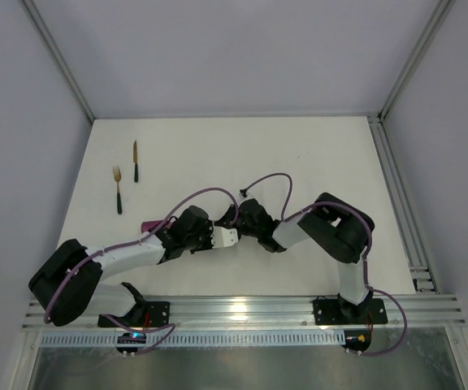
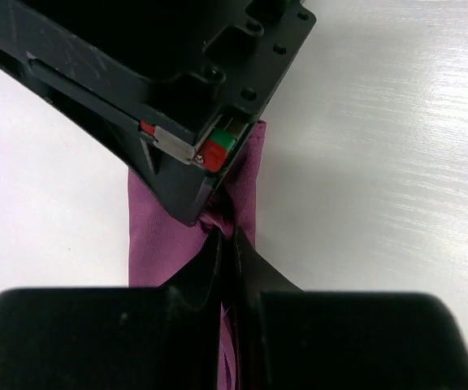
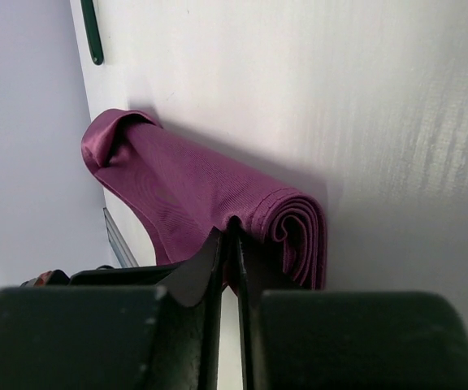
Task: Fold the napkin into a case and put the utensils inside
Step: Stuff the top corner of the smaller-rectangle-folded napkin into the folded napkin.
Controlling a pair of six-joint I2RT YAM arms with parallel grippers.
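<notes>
The magenta napkin is folded into a narrow, multi-layered strip on the white table. In the top view only its left end (image 1: 149, 225) shows; the rest is hidden under the arms. My left gripper (image 2: 227, 237) is shut on the strip (image 2: 157, 236), pinching cloth between its tips. My right gripper (image 3: 232, 234) is shut on the top layer of the folded napkin (image 3: 185, 183), next to its rolled end. The two grippers meet tip to tip at mid-table, left (image 1: 220, 236) and right (image 1: 246, 221). The gold fork (image 1: 118, 188) and gold knife (image 1: 136, 161) lie apart at the far left.
A dark utensil handle (image 3: 93, 32) shows beyond the napkin's far end in the right wrist view. The right gripper's black body (image 2: 161, 89) fills the top of the left wrist view. Grey walls enclose the table, and a metal rail (image 1: 396, 195) runs along its right edge.
</notes>
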